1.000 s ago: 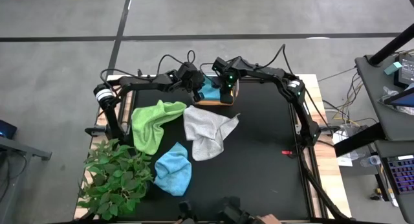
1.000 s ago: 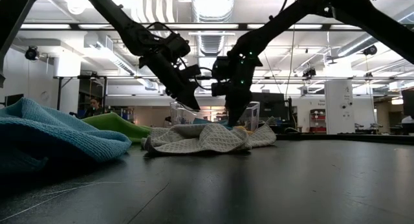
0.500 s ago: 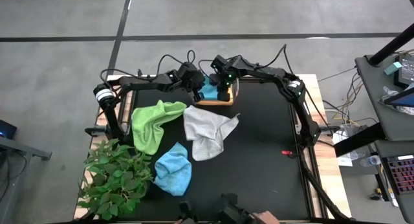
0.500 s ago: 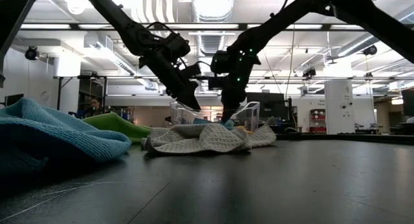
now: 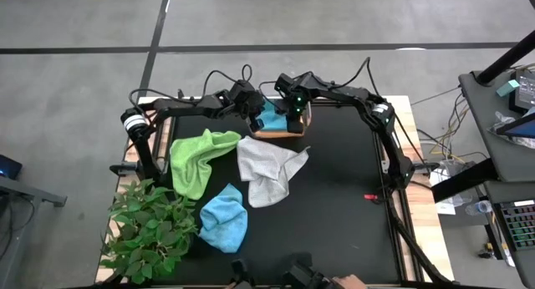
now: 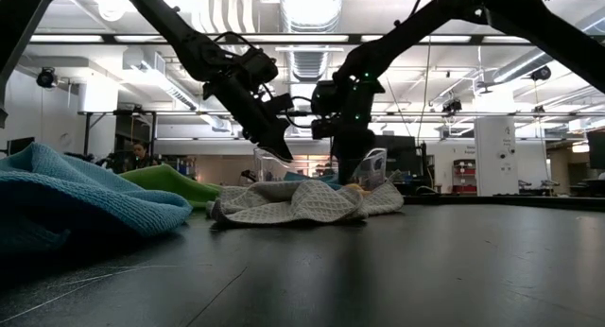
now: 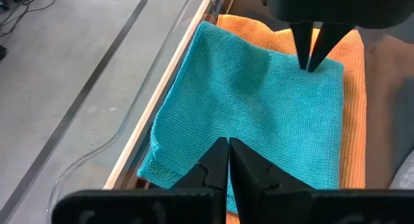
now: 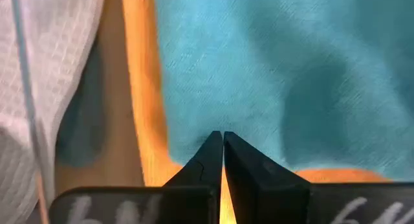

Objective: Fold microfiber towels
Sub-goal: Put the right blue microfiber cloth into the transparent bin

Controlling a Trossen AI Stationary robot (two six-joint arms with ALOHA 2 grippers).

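Both grippers meet at the far edge of the table (image 5: 351, 197), over the clear plastic bin (image 5: 278, 122) — the left gripper (image 5: 253, 115) reaching in from the left, the right gripper (image 5: 292, 115) from the right. Each has its fingers pressed together and clamps nothing. In the bin the teal towel (image 7: 259, 114) lies spread on top of the yellow-orange towel (image 7: 352, 120), whose edge shows along one side. The left gripper's closed tips sit low over the teal cloth, and the right gripper's closed tips come down at the teal towel's edge, where it meets the orange. Out on the table, the lime green towel (image 5: 199, 159) lies crumpled at the left, the pale grey-white towel (image 5: 266, 172) just beside it, toward the middle, and the light blue towel (image 5: 224, 218) nearer, close to the leafy plant (image 5: 146, 230) at the near left corner.
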